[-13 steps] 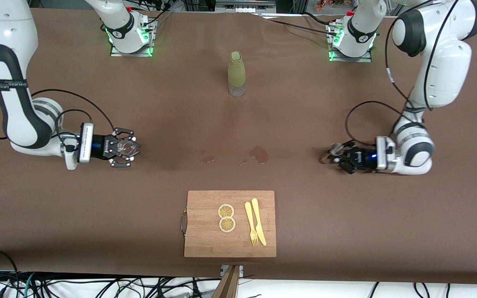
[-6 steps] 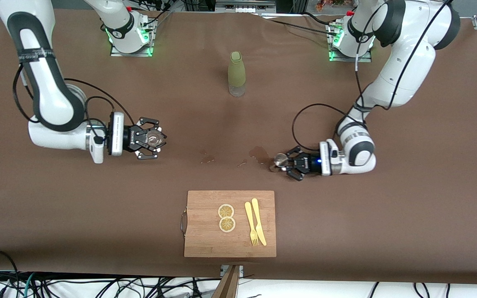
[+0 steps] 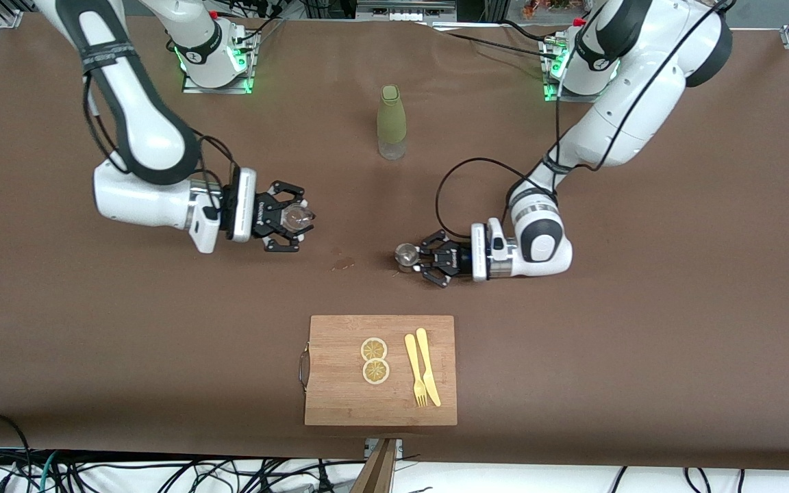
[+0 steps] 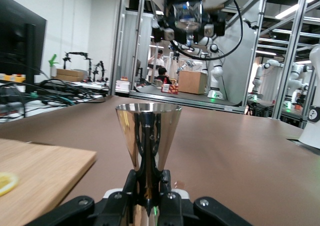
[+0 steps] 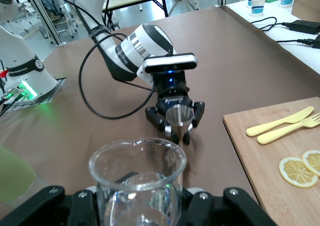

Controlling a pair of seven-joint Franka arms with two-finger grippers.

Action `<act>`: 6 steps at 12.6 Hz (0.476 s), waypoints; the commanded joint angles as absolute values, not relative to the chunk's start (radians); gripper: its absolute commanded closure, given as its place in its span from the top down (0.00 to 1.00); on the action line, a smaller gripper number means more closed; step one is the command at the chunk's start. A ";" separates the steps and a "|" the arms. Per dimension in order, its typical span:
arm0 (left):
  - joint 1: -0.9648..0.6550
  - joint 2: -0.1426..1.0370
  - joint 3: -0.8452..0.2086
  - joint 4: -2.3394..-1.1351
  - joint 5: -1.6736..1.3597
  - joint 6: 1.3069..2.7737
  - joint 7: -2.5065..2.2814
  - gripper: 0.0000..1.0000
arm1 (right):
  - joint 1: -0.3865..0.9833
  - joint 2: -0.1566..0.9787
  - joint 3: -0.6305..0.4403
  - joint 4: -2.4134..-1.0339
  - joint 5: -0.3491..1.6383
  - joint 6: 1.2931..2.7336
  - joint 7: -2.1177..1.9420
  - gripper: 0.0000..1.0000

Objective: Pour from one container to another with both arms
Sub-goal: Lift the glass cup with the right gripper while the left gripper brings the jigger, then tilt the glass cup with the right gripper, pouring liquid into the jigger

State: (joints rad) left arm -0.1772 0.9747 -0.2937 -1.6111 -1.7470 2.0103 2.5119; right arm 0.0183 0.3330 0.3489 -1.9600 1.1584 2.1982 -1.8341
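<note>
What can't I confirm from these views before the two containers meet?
- Liquid level in the glass beaker: its base is cut off by the right wrist view's edge; too small in front view.
- Contents of the metal jigger: rim seen edge-on in left wrist view.
- Bottle contents: opaque sleeve, front view.
- Left gripper contact: its body hides the jigger's stem.

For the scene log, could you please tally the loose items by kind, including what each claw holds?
Bottles: 1, green bottle
Cutting boards: 1, wooden board
Lemon slices: 2
Cutlery: 2, yellow fork, yellow knife
Pouring vessels: 2, glass pitcher in right claw, metal jigger in left claw
Total: 8
</note>
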 commanded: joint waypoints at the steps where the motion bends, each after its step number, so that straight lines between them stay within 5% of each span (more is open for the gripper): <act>1: -0.242 0.989 -0.291 -1.562 -1.789 2.034 2.517 0.00 | 0.064 0.301 0.364 -1.987 1.149 2.264 -1.793 0.22; 6: -0.339 1.032 -0.279 -1.494 -1.832 2.063 2.536 0.00 | 0.129 0.325 0.377 -1.983 1.128 2.390 -1.727 0.22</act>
